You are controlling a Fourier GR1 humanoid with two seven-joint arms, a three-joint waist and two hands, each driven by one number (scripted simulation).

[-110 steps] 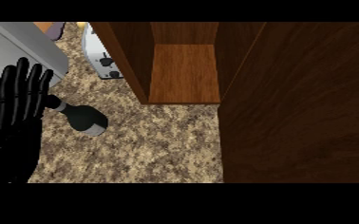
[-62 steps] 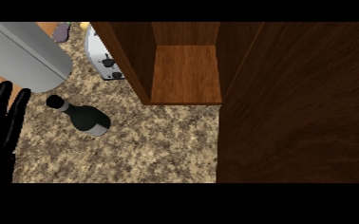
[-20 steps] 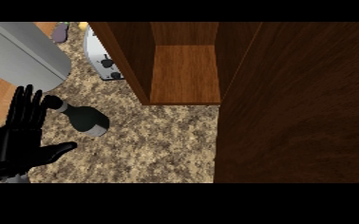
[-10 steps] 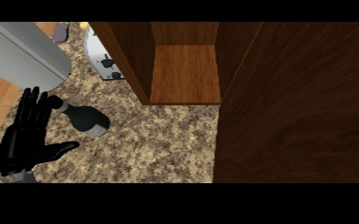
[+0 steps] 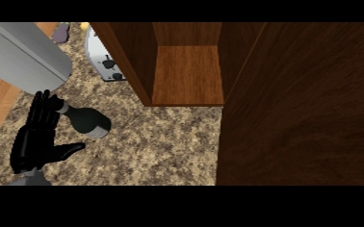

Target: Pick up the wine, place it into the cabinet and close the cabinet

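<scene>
Left robot hand (image 5: 39, 139) is hovering wide open, holding nothing, beside the wine (image 5: 86, 121) — glass looking slick and breakable, so I'd be grabbing its fat body.

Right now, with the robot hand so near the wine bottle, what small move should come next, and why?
Probably slide the left robot hand slightly right and curl its fingers round the wine bottle. The hand is open, fingers straight beside the bottle's neck, thumb spread below the body, so nothing is held yet. The cabinet stands open with a bare shelf, ready to receive it.
</scene>
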